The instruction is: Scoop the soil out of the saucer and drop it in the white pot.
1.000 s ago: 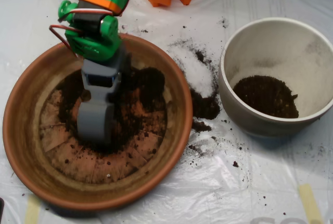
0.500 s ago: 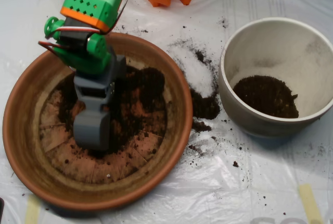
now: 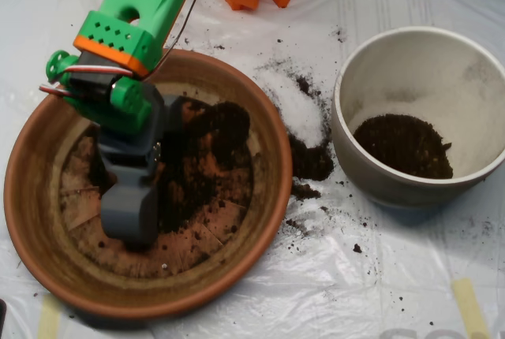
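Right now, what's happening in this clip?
A green robot arm has its grey scoop tool down inside the terracotta saucer, sitting among the dark soil spread over the dish floor. The white pot to the right already holds a mound of soil. Some soil and a white powder patch lie spilled on the plastic sheet between the two containers.

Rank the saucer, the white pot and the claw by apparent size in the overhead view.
1. saucer
2. white pot
3. claw, though it sits nearer the camera, so it looks larger than it is.
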`<state>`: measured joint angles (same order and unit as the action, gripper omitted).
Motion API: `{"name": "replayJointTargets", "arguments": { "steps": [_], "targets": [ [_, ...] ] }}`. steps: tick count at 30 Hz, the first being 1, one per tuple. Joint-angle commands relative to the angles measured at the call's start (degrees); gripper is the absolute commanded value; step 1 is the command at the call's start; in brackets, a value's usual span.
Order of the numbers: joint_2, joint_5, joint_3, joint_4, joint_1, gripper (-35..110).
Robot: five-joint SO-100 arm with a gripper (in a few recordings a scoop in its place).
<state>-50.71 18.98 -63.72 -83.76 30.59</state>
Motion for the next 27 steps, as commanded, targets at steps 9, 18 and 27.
{"name": "replayJointTargets", "arguments": {
  "steps": [9,18,27],
  "targets": [
    [-9.49,2.99,-12.13,7.12,0.88,28],
    [-20.48,3.96,-27.6,13.97,-0.26,22],
    [-26.54,3.69,-35.51,22.15,0.35,19]
  ]
}}
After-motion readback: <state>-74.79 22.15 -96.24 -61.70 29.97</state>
